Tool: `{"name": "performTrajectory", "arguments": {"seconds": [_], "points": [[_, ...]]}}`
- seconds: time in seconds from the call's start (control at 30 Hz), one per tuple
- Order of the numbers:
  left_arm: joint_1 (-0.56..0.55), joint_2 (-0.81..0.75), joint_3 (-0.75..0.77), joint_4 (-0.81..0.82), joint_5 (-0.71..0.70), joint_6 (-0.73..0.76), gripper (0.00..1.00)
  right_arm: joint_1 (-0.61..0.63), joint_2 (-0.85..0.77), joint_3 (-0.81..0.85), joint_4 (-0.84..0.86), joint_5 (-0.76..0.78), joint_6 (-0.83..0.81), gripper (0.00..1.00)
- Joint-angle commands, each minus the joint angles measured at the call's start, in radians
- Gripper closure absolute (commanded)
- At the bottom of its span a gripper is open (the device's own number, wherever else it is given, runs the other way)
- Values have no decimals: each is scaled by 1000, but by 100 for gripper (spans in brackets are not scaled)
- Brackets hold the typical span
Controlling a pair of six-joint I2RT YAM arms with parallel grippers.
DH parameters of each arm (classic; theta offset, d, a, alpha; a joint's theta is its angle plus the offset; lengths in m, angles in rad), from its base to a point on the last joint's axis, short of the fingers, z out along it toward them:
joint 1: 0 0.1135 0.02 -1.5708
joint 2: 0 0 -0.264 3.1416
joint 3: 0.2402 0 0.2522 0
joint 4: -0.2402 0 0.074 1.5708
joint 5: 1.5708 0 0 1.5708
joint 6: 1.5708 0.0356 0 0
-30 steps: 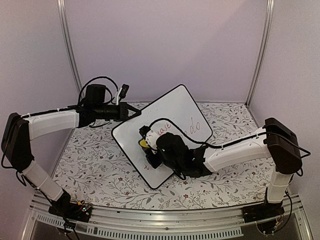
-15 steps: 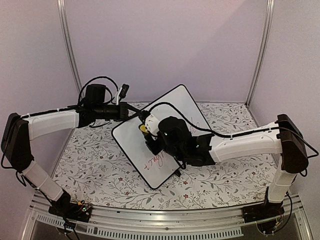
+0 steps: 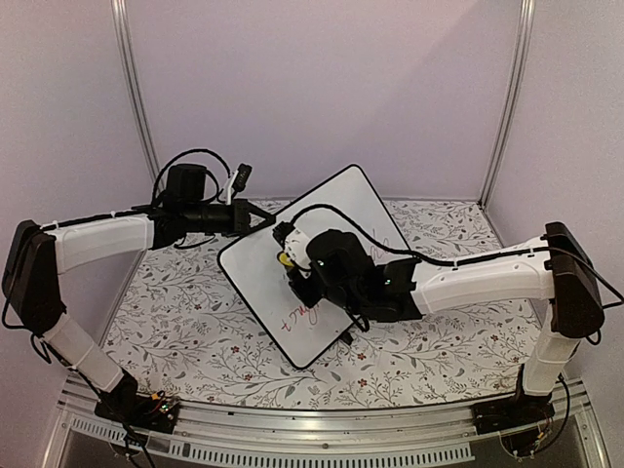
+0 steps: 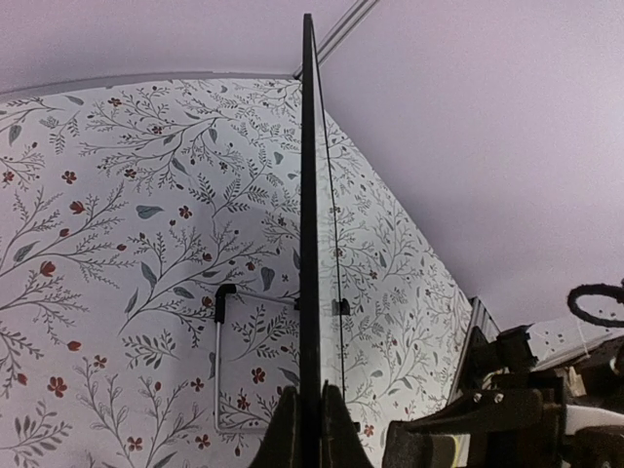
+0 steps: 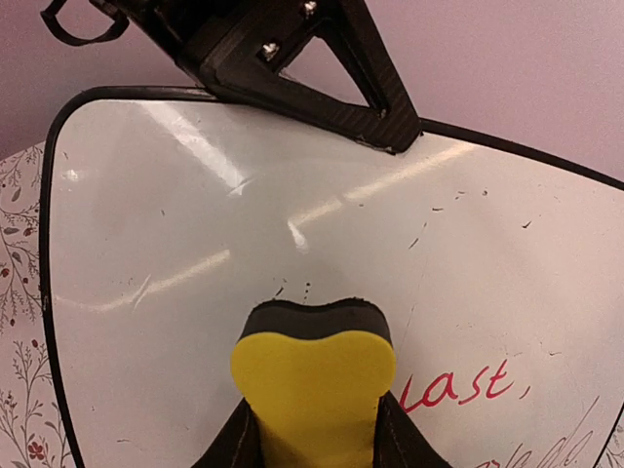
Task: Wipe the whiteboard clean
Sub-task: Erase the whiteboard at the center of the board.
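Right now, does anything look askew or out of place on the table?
The whiteboard stands tilted and turned diagonal to the table, its upper edge pinched in the left pincer. Red writing shows beside the yellow eraser. Nothing looks damaged or spilled.

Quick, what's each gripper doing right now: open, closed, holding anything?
Left gripper: closed on the whiteboard edge.
Right gripper: closed on a yellow eraser.

Black-framed white whiteboard (image 5: 195, 214), red script (image 5: 458, 385) — yellow eraser (image 5: 312, 375) — floral-patterned tablecloth (image 4: 117, 195)
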Motion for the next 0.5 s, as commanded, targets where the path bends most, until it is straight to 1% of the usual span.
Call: {"name": "performTrajectory", "arguments": {"seconds": [0.0,0.13,0.33,0.47], "points": [[-10,-39,-4,54,29,22,100,3,-33,-14,-88,18,62,66],[-10,-34,-4,55,32,20,100,9,-20,-24,-86,21,78,67],[-12,-35,-5,55,28,21,100,34,64,53,-117,54,76,67],[-12,-36,-5,55,27,21,100,31,96,93,-175,78,80,66]]}}
